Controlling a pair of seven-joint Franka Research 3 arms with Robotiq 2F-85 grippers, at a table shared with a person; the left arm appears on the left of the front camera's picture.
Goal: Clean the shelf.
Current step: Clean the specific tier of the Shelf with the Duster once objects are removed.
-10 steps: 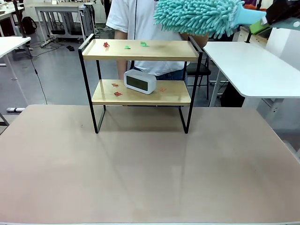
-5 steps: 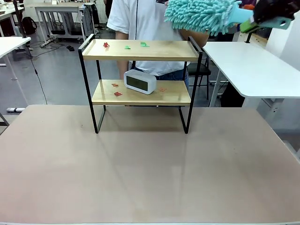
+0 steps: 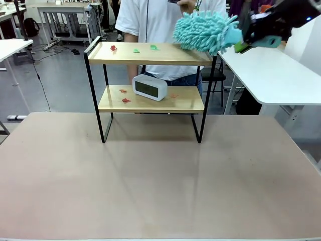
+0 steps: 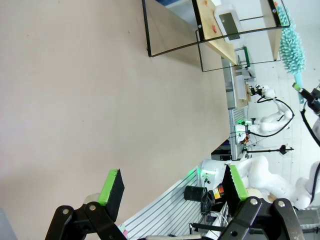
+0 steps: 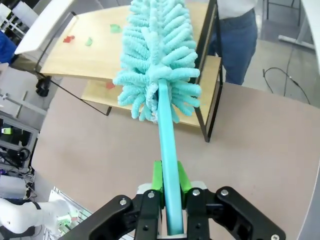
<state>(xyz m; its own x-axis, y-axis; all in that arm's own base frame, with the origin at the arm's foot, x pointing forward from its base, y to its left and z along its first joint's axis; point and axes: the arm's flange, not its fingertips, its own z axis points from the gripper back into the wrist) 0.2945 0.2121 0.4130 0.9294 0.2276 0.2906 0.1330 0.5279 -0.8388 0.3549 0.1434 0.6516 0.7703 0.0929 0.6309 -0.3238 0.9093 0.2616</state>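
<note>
**Duster head at the right end of the shelf's top board**

Shelf (image 3: 150,55) sits at 12 o'clock on the counter (image 3: 160,175), at the far edge, with a person (image 3: 160,20) right behind it.

Right tool (image 5: 169,180) is clenched on the handle of the duster (image 3: 203,31). In the front view the shelf lies at 8 o'clock from that tool, near but apart. The teal duster head covers the top board's right end, at the shelf's 2 o'clock. I can't tell whether it touches the board.

Left tool (image 4: 172,187) is released, fingers spread, with nothing between them. In its wrist view the shelf is at 1 o'clock, well apart.

Counts:
- 1 shelf, 2 boards
- 1 duster
- 1 white clock (image 3: 149,87) on the lower board, at about the centre
- 6 scraps (image 3: 113,48): 3 on the top board (1 red, 2 green) and 3 reddish on the lower board, two at the clock's 8 o'clock and one at its 3 o'clock
</note>
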